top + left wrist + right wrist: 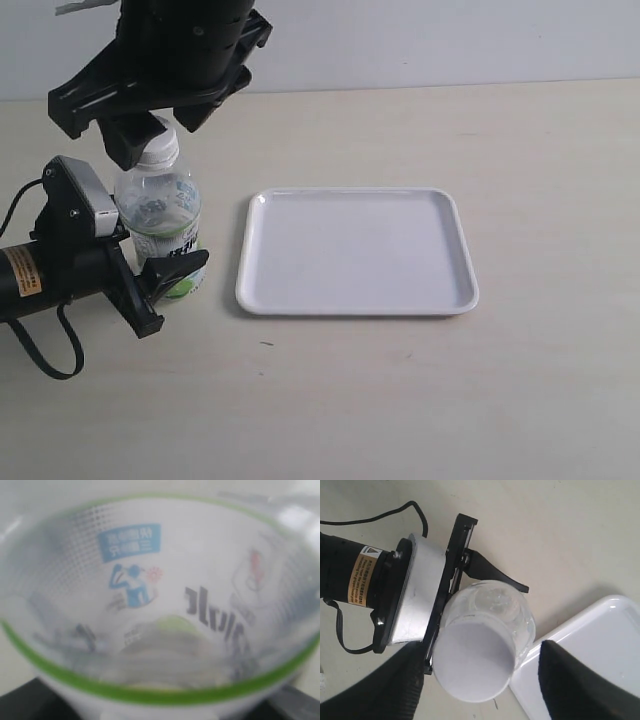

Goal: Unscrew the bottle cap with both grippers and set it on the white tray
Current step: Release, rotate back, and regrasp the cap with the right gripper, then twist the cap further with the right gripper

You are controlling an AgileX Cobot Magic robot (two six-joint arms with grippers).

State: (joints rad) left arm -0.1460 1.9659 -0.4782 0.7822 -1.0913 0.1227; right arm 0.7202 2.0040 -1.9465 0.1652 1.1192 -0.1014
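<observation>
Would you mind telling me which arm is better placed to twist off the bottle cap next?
The right one. The right pincer hangs open astride the cap from above, while the left pincer is clamped on the bottle's body, holding it upright.

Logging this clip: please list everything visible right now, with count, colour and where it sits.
bottle: one, clear with a white-and-green label, upright on the table, left of the tray
cap: one, white, on top of the bottle
tray: one, glossy white, flat on the table, mid-scene
table: one, beige, under everything
wall: one, pale grey, behind the table
left end effector: one, black, shut on the bottle's lower body from the side
right end effector: one, black, above the bottle, open, fingers either side of the cap
</observation>
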